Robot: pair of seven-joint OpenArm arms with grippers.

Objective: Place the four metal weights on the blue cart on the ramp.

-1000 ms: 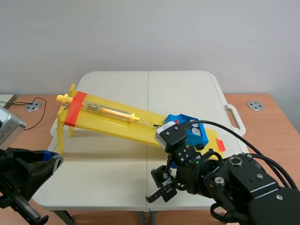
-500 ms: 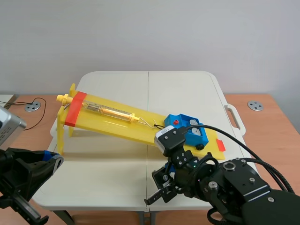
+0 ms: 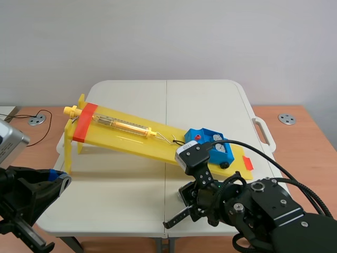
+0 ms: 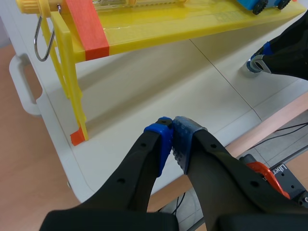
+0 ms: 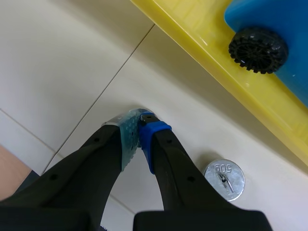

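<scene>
**Scene view.** A white table (image 3: 131, 100) carries a yellow ramp (image 3: 152, 145) that slopes down from a raised end marked with orange tape (image 3: 83, 125). A spring scale (image 3: 124, 125) lies along the ramp surface. The blue cart (image 3: 208, 141) sits at the low end of the ramp. The left arm (image 3: 26, 197) is low at the near table edge, well apart from the ramp. The right arm (image 3: 263, 208) is at the near edge below the cart.

**Left wrist view.** The left gripper (image 4: 172, 132) has its two fingers together, blue pads touching, with nothing between them. It hangs above the table's near edge, ahead of the ramp's yellow support leg (image 4: 72, 91). A wire hook (image 4: 43, 33) hangs at the raised end.

**Right wrist view.** The right gripper (image 5: 139, 126) has its fingers pressed together and is empty, over bare tabletop. One metal weight (image 5: 224, 179) lies flat on the table just beside the gripper, not touching it, and is not on the cart. Ahead, a black cart wheel (image 5: 258, 42) rests on the ramp.
</scene>
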